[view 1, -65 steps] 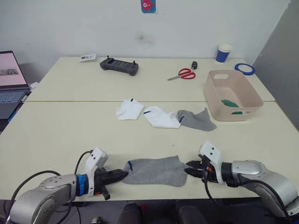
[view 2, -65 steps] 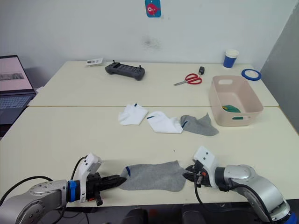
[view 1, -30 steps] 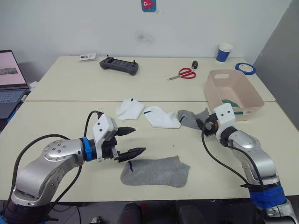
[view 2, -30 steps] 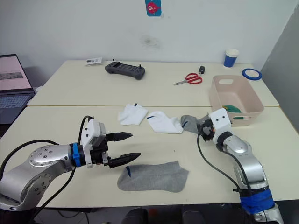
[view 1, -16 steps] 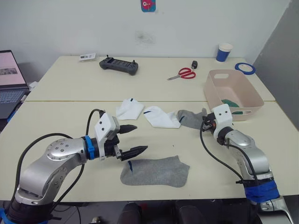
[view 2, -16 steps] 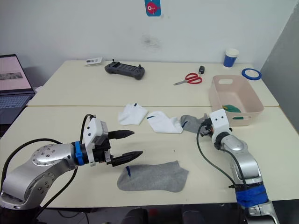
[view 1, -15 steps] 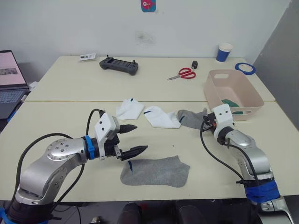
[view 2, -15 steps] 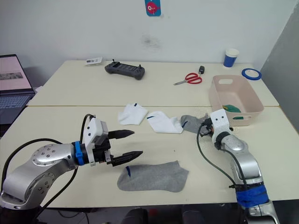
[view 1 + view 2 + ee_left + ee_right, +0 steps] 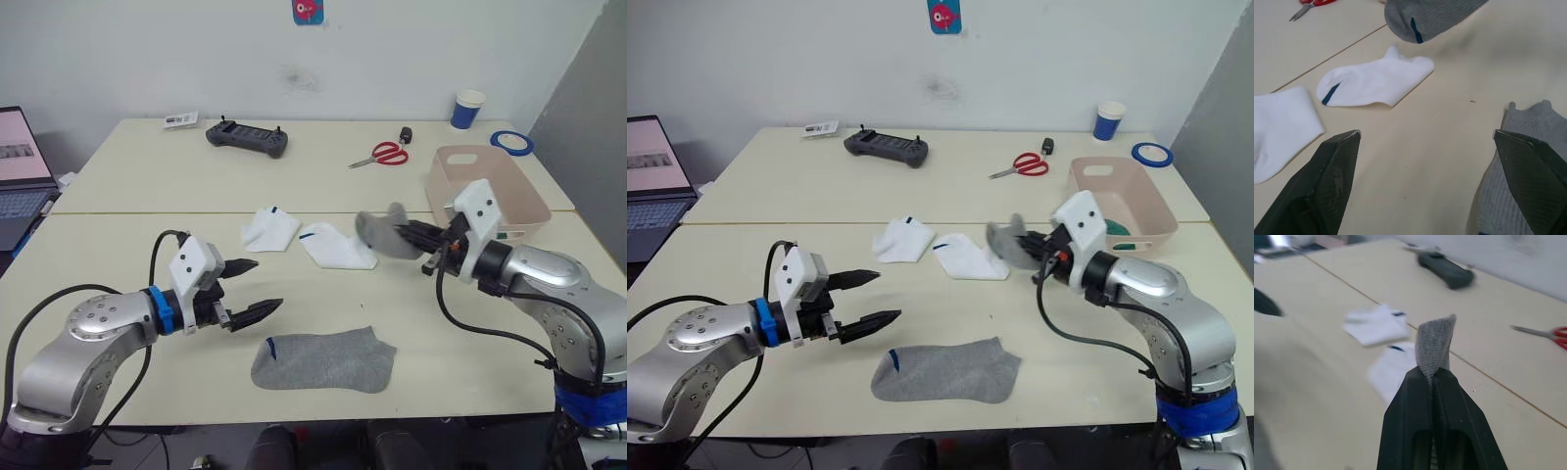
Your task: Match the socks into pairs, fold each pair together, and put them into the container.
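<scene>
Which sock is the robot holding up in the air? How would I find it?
Start at the pink container on the table's right side; just to its left is the right end effector. The grey sock hangs pinched in it, lifted above the table beside a white sock. The other grey sock lies flat near the table's front edge, and both white ones lie flat too.

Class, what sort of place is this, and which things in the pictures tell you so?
Probably an office or lab workroom: plain pale tables against a bare wall, a laptop at the side, and a handheld controller beside scissors.
</scene>
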`<state>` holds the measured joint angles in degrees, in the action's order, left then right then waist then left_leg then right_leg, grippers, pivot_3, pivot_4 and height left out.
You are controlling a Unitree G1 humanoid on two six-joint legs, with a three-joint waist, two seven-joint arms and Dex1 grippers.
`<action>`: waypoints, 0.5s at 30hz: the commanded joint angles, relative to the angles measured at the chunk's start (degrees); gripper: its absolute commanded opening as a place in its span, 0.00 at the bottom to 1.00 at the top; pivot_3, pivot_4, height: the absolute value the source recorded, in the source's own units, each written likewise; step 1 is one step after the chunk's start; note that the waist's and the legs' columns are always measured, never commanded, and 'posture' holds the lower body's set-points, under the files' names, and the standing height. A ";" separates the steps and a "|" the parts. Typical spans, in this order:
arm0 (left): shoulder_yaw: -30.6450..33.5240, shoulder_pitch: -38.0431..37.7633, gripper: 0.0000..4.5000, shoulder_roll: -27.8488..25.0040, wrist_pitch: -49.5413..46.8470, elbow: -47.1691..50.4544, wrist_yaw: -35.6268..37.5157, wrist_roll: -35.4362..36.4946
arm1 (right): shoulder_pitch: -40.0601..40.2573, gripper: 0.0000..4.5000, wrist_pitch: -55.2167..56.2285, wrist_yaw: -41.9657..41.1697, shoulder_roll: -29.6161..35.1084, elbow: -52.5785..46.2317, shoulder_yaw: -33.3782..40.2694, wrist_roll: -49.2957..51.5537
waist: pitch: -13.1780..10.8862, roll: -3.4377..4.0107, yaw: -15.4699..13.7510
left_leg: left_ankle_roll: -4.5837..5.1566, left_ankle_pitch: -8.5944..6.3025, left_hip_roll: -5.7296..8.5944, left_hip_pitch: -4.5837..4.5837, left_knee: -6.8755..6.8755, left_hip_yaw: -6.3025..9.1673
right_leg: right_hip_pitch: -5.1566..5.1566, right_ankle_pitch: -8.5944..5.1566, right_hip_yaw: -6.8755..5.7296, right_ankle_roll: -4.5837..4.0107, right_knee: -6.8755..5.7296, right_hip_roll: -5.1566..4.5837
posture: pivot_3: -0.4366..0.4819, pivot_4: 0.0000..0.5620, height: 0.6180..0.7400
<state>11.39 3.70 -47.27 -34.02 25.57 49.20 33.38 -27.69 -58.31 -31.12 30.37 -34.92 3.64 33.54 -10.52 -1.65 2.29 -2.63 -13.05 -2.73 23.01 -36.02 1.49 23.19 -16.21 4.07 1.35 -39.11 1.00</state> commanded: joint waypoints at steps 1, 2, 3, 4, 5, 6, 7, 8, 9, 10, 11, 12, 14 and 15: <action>3.10 -0.76 1.00 -0.91 1.05 0.12 -0.02 -0.25 | -2.61 0.01 -7.20 2.35 -4.13 -3.97 1.74 9.40 | 0.01 -0.01 -0.01 | 0.00 0.00 0.01 0.00 0.00 -0.01 | 0.00 0.00 0.00 0.00 0.00 -0.02 | 0.48 0.27 1.00; 3.64 -1.22 1.00 -1.13 0.87 0.21 -0.04 -0.24 | -2.68 0.01 -8.84 3.66 -5.89 -3.69 1.71 10.96 | 0.01 -0.02 0.01 | 0.00 0.00 0.01 0.00 0.00 0.00 | 0.00 0.00 0.00 0.00 0.01 -0.02 | 0.48 0.27 1.00; 4.12 -1.67 1.00 -1.36 0.84 0.26 0.08 -0.29 | -2.53 0.01 -9.66 4.80 -7.09 -3.32 1.22 11.39 | 0.01 -0.02 0.00 | 0.00 0.00 0.00 0.01 0.00 0.00 | 0.00 0.00 -0.01 0.00 0.01 -0.02 | 0.48 0.27 1.00; 4.41 -1.95 1.00 -1.51 0.84 0.29 0.17 -0.35 | -2.47 0.01 -10.24 5.67 -7.77 -3.12 0.92 11.59 | 0.01 -0.02 0.02 | 0.00 0.00 0.01 0.01 0.00 0.00 | 0.00 0.00 -0.01 0.00 0.01 -0.02 | 0.48 0.27 1.00; 4.79 -2.38 1.00 -1.75 0.60 0.37 0.26 -0.31 | -1.98 0.01 -10.90 6.87 -8.92 -2.34 0.32 11.52 | 0.01 -0.02 0.00 | 0.00 0.00 0.01 0.01 0.00 0.00 | 0.01 0.00 -0.01 0.00 0.02 -0.02 | 0.48 0.27 1.00; 5.07 -2.86 1.00 -2.06 0.51 0.45 0.46 -0.34 | -1.32 0.01 -10.69 8.19 -9.98 -1.24 -0.81 10.54 | 0.01 -0.02 -0.07 | 0.00 0.00 0.01 0.02 0.01 0.00 | 0.01 0.00 -0.01 0.00 0.02 -0.03 | 0.48 0.27 1.00; 5.25 -3.18 1.00 -2.28 0.46 0.51 0.59 -0.34 | -0.89 0.01 -10.58 9.16 -10.73 -0.50 -1.52 9.92 | 0.01 -0.02 -0.08 | 0.00 0.00 0.01 0.02 0.00 -0.01 | 0.01 0.00 -0.01 0.00 0.02 -0.04 | 0.48 0.27 1.00; 5.42 -3.55 1.00 -2.46 0.40 0.56 0.65 -0.38 | -0.09 0.01 -9.68 10.05 -11.24 0.64 -3.18 8.36 | 0.01 -0.02 -0.08 | 0.00 0.00 0.02 0.02 0.00 -0.02 | 0.02 0.00 -0.01 0.00 0.03 -0.05 | 0.48 0.27 1.00; 5.51 -3.82 1.00 -2.58 0.47 0.52 0.63 -0.45 | 0.71 0.01 -8.62 10.72 -11.63 1.82 -4.96 6.77 | 0.01 -0.02 -0.09 | 0.00 0.00 0.02 0.02 0.00 -0.01 | 0.02 0.00 -0.01 0.00 0.03 -0.05 | 0.48 0.27 1.00; 5.59 -4.05 1.00 -2.64 0.51 0.36 0.59 -0.55 | 1.53 0.01 -7.56 11.50 -12.05 3.32 -6.72 5.03 | 0.01 -0.02 -0.06 | 0.00 0.00 0.02 0.02 0.00 -0.01 | 0.02 0.00 -0.01 -0.01 0.03 -0.05 | 0.48 0.27 1.00; 5.59 -4.25 1.00 -2.72 0.65 0.17 0.58 -0.78 | 2.17 0.01 -6.73 12.10 -12.40 4.61 -8.07 3.67 | 0.01 -0.02 -0.03 | 0.00 0.00 0.02 0.02 0.01 -0.03 | 0.03 0.00 0.00 -0.01 0.03 -0.05 | 0.48 0.27 1.00; 5.42 -4.46 1.00 -2.88 1.15 -0.15 0.71 -1.38 | 2.70 0.01 -6.16 12.73 -12.93 6.03 -9.09 2.56 | 0.01 -0.02 0.05 | 0.00 0.00 0.01 0.01 0.01 -0.03 | 0.03 -0.01 0.00 -0.01 0.03 -0.05 | 0.48 0.27 1.00; 4.74 -4.76 1.00 -3.23 2.40 -0.79 1.10 -2.84 | 3.73 0.01 -6.41 14.11 -14.12 8.76 -9.85 1.22 | 0.01 -0.02 0.13 | 0.00 0.00 0.01 0.02 0.01 -0.03 | 0.04 -0.01 0.01 -0.01 0.02 -0.04 | 0.48 0.27 1.00; 4.30 -4.89 1.00 -3.43 3.17 -1.07 1.36 -3.67 | 4.19 0.01 -6.26 14.42 -14.25 9.76 -10.20 0.52 | 0.01 -0.02 0.14 | 0.00 0.00 0.01 0.02 0.01 -0.03 | 0.04 0.00 0.00 -0.01 0.02 -0.04 | 0.48 0.27 1.00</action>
<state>15.39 -1.09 -49.61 -32.77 24.41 49.90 31.05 -23.45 -65.98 -17.43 16.33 -25.30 -6.41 35.06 -10.51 -1.67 2.42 -2.63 -13.05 -2.72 23.03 -36.00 1.46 23.23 -16.22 4.07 1.34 -39.09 0.97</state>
